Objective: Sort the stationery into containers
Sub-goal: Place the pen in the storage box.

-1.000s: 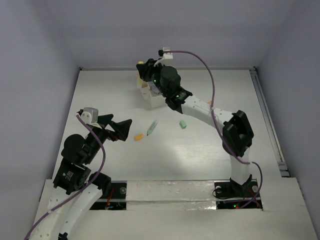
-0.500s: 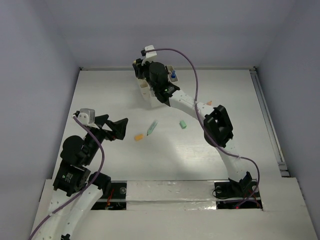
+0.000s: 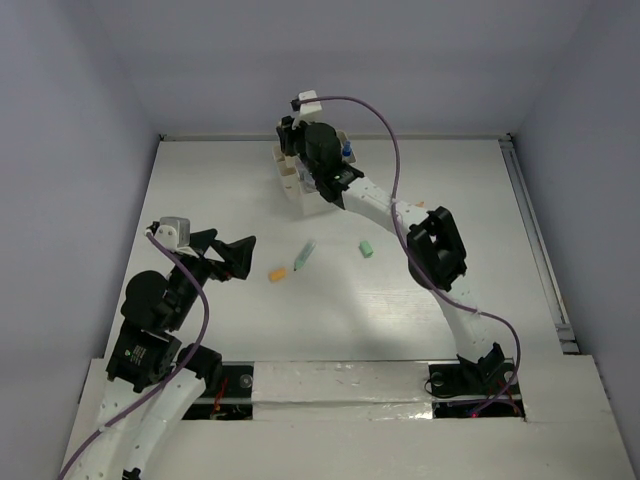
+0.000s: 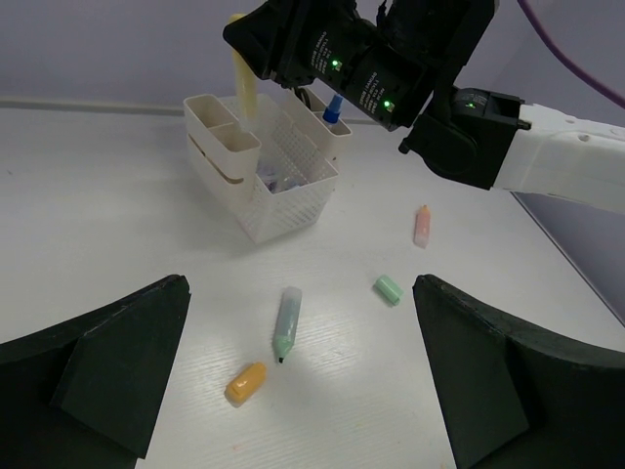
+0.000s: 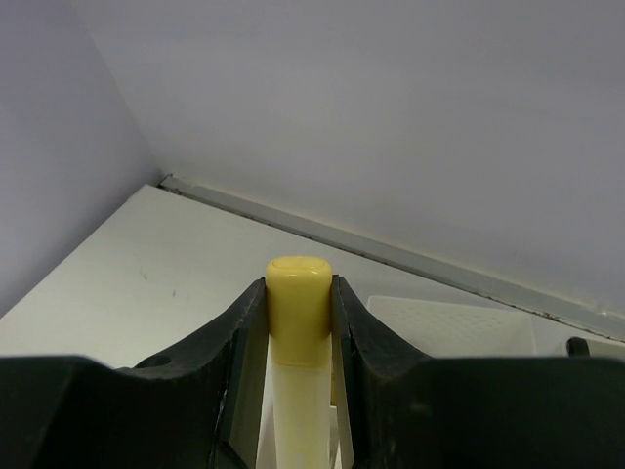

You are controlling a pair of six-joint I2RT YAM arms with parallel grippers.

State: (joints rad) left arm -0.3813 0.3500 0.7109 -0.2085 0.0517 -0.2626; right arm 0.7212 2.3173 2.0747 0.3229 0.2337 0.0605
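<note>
Yellow-capped, cream-barrelled marker point(image 5: 298, 283) is upright in my right gripper point(image 5: 297, 315), jaws clamped on the cap itself. It hangs over the cream-white plastic desk organizer point(image 4: 285, 213), which sits at 12 o'clock on the white table point(image 3: 200, 200). I judge it poised above a tall compartment at the organizer's 9 o'clock end, not yet let go.

Already in: the blue-capped clear bottle point(image 4: 333, 106) stands in a far compartment. Something purplish shows through the mesh section, too small to name.

Left to do, I reckon, are four loose pieces toward 6 o'clock of the organizer:
- the small orange block point(image 4: 245, 383)
- the light green marker point(image 4: 287, 322) just beside it
- the small green block point(image 4: 388, 288) at that marker's 3 o'clock
- a pale orange piece point(image 4: 422, 225) further out toward 2 o'clock

My left gripper point(image 3: 243, 258) hovers at the table's 8 o'clock, jaws spread wide, nothing in them. Less than half sorted, by my count.
</note>
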